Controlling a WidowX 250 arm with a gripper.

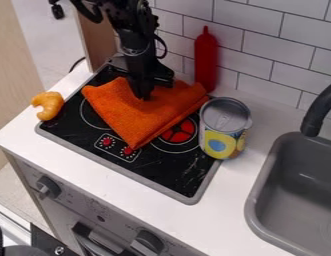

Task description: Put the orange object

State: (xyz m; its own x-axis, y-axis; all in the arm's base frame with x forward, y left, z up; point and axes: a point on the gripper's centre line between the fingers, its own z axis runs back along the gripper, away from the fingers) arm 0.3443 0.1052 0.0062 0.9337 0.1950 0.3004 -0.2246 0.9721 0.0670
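The black gripper (143, 94) hangs down from the top of the view over the rear part of the stove, its lower end against the upper middle of the orange cloth (142, 119). Folded and slightly rumpled, the cloth lies across the black stove top (161, 171), with one corner pointing toward the front knobs. It covers much of the burners, and its rear edge is partly hidden behind the gripper.
A curved orange-yellow toy (50, 105) rests at the stove's left edge. Right of the cloth stands a can (223, 134). A red bottle (206, 62) is upright by the tiled wall, and a grey sink (298, 187) is at the right.
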